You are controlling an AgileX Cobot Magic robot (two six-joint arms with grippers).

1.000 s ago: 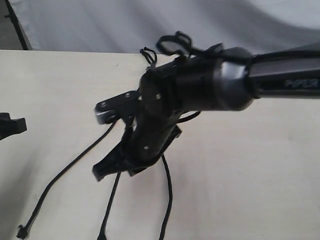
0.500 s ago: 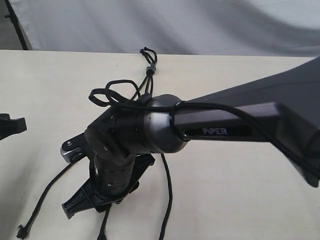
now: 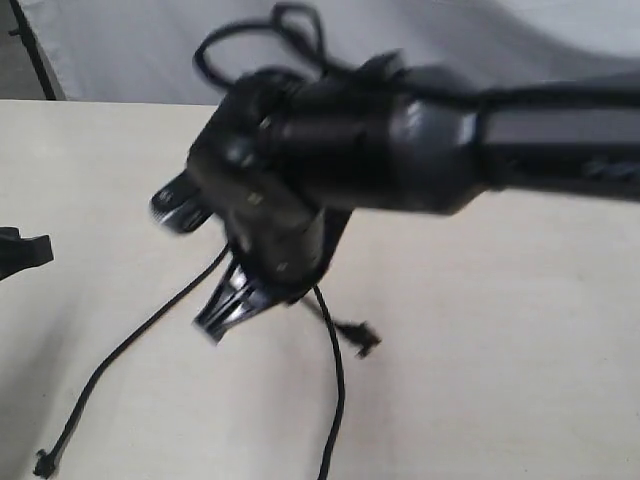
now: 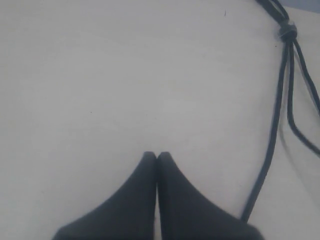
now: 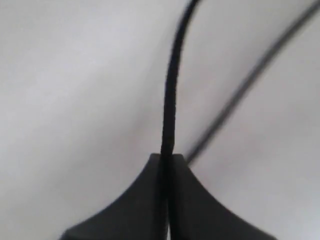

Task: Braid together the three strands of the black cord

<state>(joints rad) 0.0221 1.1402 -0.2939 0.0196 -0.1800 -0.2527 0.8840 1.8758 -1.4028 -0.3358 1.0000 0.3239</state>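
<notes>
The cord (image 4: 287, 33) lies on the surface (image 3: 500, 350), strands (image 3: 339, 390) trailing toward six o'clock. Our right gripper (image 5: 166, 157) pinches one strand (image 5: 170, 90), likely to cross it over; our left gripper (image 4: 157, 155) is closed, empty.

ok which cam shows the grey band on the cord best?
Left wrist view: the grey band shows unobstructed, strands running out of it. Exterior view: the right arm blocks it. Right wrist view: only strands, no band.

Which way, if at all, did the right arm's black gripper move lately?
Yes: the black right gripper shifted up and rightward in the exterior view, away from the unmoved knotted black cord tip.
</notes>
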